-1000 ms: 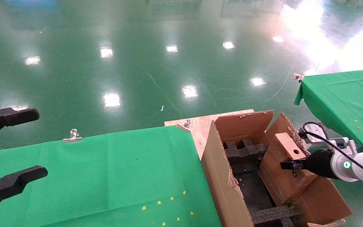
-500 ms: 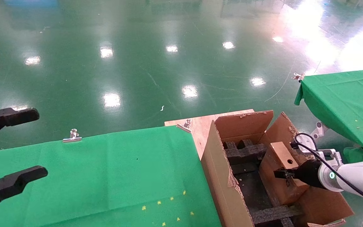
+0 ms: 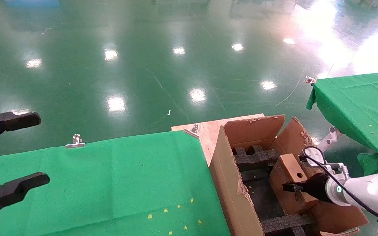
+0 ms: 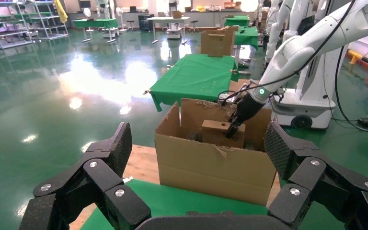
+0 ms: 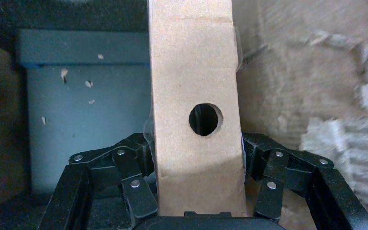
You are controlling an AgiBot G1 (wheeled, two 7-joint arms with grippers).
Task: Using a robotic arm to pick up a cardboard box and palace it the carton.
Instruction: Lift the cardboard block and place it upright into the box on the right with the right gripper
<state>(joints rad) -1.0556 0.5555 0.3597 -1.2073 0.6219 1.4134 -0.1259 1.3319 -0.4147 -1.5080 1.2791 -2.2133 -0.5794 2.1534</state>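
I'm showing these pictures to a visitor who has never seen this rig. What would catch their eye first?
Probably the right gripper, shut on the small cardboard box and holding it upright inside the big torn carton, above its black foam inserts. Next, the left gripper, hanging wide open over the green-covered table, far from the carton.

The cardboard box [image 3: 289, 183] is matt brown paperboard with a clean-cut round hole, and the carton [image 3: 238, 183] around it is rough corrugated board with ragged, torn flap edges and coarse black foam inserts [image 3: 256, 156] inside. The robotic arm [image 3: 369, 191] at 4 o'clock is glossy white plastic ending in a matt black right gripper [image 5: 196, 165] with small metal rivets. At 7 o'clock a smooth green cloth [image 3: 110, 183] is pinned by shiny metal clips [image 3: 75, 141] beside bare plywood [image 3: 208, 129], on a highly polished green floor [image 3: 143, 65].
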